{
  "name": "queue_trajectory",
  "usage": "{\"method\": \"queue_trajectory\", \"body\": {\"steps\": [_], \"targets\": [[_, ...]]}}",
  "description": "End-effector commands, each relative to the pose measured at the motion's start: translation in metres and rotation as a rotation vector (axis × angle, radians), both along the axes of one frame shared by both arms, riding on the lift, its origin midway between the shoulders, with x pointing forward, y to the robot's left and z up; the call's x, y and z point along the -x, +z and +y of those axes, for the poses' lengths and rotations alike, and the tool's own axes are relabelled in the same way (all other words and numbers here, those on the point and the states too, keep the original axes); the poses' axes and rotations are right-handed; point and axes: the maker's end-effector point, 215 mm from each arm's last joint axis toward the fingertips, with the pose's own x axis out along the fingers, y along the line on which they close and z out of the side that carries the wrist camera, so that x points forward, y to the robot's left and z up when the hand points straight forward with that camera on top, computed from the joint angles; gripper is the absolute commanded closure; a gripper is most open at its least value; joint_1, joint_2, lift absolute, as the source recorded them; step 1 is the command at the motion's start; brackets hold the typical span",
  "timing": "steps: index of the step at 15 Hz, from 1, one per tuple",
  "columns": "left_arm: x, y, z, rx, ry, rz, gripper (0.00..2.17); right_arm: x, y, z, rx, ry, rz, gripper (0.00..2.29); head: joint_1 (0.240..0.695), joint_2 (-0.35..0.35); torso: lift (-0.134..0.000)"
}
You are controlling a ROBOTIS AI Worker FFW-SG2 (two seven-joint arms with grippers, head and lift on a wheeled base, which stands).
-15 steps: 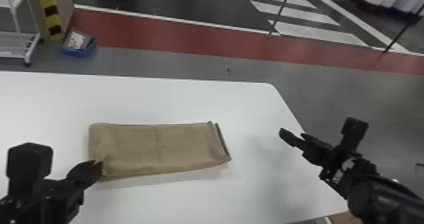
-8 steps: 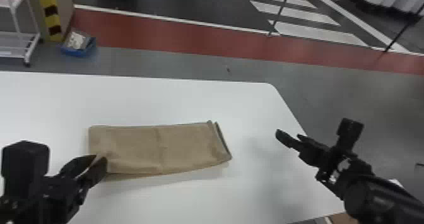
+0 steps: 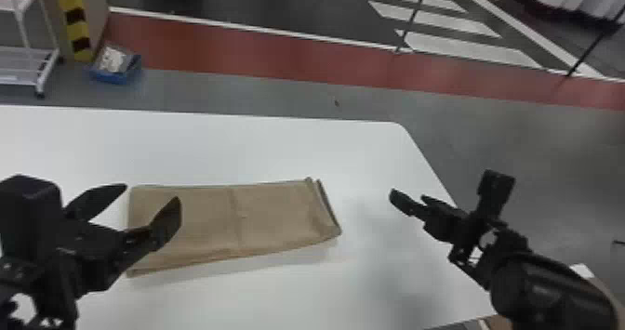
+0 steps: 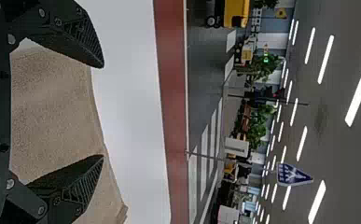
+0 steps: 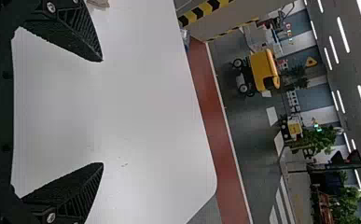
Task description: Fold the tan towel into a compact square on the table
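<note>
White tabletop (image 3: 409, 287) supports the folded towel (image 3: 274, 217), open left gripper (image 3: 152, 192) at nine o'clock, likely to fold it, open right gripper (image 5: 102, 112) at three.

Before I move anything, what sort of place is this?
Probably an industrial hall or indoor test floor: a red lane and white crossing stripes mark the ground, and a yellow wheeled machine stands beyond.

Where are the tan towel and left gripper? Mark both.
Tan towel (image 3: 232, 224): head view, middle of its upper face.
Left gripper (image 3: 151, 192): head view, midway between its open fingers' tips.
</note>
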Motion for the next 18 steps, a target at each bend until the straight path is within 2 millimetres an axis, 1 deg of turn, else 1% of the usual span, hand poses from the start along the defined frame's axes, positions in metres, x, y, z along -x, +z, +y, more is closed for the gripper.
{"method": "queue_trajectory", "body": {"steps": [1, 2, 3, 4, 5, 6, 7, 9, 10, 11, 13, 14, 16, 17, 18], "targets": [[-0.013, -0.024, -0.029, -0.023, -0.036, 0.017, 0.76, 0.0, -0.01, 0.028, -0.061, 0.032, 0.04, 0.09, 0.695, -0.35, -0.123], [-0.016, -0.03, -0.04, -0.025, -0.035, 0.021, 1.36, 0.0, -0.006, 0.045, -0.082, 0.053, 0.054, 0.09, 0.695, -0.35, -0.123], [-0.02, -0.037, -0.047, -0.038, -0.034, 0.029, 1.66, -0.003, 0.0, 0.056, -0.072, 0.072, 0.056, 0.09, 0.695, -0.35, -0.123], [-0.025, -0.044, -0.055, -0.063, -0.034, 0.032, 1.75, -0.004, 0.001, 0.066, -0.064, 0.084, 0.069, 0.09, 0.695, -0.35, -0.123], [-0.029, -0.052, -0.058, -0.085, -0.035, 0.044, 1.92, -0.006, 0.007, 0.073, -0.066, 0.096, 0.074, 0.09, 0.695, -0.35, -0.123], [-0.034, -0.056, -0.056, -0.091, -0.028, 0.052, 1.95, -0.009, 0.011, 0.085, -0.068, 0.118, 0.081, 0.09, 0.695, -0.35, -0.123], [-0.037, -0.058, -0.056, -0.097, -0.03, 0.057, 1.95, -0.012, 0.014, 0.091, -0.059, 0.127, 0.089, 0.1, 0.695, -0.35, -0.123], [-0.037, -0.067, -0.055, -0.116, -0.046, 0.085, 1.95, -0.019, 0.014, 0.106, -0.066, 0.152, 0.131, 0.17, 0.695, -0.349, -0.123], [-0.035, -0.075, -0.055, -0.128, -0.058, 0.114, 1.95, -0.026, 0.018, 0.115, -0.054, 0.172, 0.147, 0.21, 0.695, -0.341, -0.123], [-0.035, -0.076, -0.055, -0.131, -0.064, 0.119, 1.95, -0.028, 0.01, 0.121, -0.052, 0.183, 0.192, 0.22, 0.695, -0.334, -0.123], [-0.036, -0.076, -0.056, -0.137, -0.068, 0.116, 1.95, -0.031, 0.002, 0.135, -0.06, 0.216, 0.252, 0.34, 0.695, -0.312, -0.123], [-0.036, -0.078, -0.056, -0.143, -0.071, 0.124, 1.95, -0.03, -0.001, 0.14, -0.055, 0.226, 0.285, 0.34, 0.695, -0.304, -0.123], [-0.036, -0.08, -0.053, -0.153, -0.07, 0.126, 1.95, -0.03, -0.005, 0.144, -0.038, 0.233, 0.33, 0.35, 0.695, -0.291, -0.123], [-0.033, -0.085, -0.052, -0.167, -0.073, 0.143, 1.95, -0.029, -0.009, 0.145, -0.04, 0.236, 0.354, 0.38, 0.695, -0.288, -0.123], [-0.034, -0.085, -0.052, -0.166, -0.074, 0.14, 1.95, -0.028, -0.013, 0.145, -0.04, 0.238, 0.369, 0.41, 0.695, -0.283, -0.123]]}}
